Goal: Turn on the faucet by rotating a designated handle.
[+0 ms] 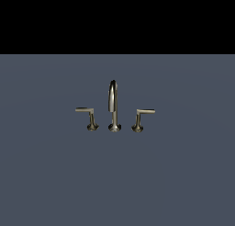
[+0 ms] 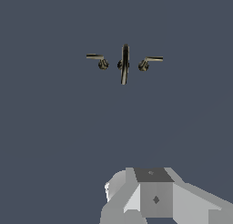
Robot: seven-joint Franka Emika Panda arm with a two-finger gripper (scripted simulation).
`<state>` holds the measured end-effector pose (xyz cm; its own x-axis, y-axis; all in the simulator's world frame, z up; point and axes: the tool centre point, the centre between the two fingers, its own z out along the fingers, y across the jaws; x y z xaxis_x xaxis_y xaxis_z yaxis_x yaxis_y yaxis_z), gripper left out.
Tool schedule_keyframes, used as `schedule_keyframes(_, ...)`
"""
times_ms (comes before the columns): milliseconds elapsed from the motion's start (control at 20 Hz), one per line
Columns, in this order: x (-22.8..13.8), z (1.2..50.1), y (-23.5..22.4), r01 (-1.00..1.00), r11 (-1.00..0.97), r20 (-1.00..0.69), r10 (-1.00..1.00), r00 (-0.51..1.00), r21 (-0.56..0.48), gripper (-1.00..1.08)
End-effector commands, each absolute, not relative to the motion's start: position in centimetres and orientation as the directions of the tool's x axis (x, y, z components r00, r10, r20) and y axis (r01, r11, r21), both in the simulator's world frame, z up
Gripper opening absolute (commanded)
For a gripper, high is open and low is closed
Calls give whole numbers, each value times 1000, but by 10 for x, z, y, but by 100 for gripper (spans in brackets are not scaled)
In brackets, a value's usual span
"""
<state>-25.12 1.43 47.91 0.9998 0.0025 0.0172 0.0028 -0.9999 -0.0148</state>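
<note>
The gripper point(image 2: 157, 198) shows only as a grey block in the wrist view; its fingertips are out of sight, so I cannot tell if it is open or closed. It hangs well apart from the faucet point(image 1: 113, 105), likely so the camera can see everything first. The handle point(image 1: 88, 116) stands on the exterior view's left of the spout, its flat arm sticking out left, easy to push. The other lever point(image 1: 142, 117) mirrors it on the grey bench point(image 1: 183, 174).

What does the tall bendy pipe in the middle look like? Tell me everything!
The spout is a thin, shiny grey-metal tube that stands upright on a flared base, then arches over at the top. It sits on the flat grey surface, midway between two low lever handles, apart from both. Nothing touches it, and no water shows.
</note>
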Motion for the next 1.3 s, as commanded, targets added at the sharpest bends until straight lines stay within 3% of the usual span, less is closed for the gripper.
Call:
schedule_keyframes(0,-251,479,14,3,-1000,17,3,1000,-15,-100)
schedule_keyframes(600,-245,461,30,-74,-997,16,-74,997,-15,-100)
schedule_keyframes(1250,-218,402,75,-313,-950,11,-313,950,-16,-100)
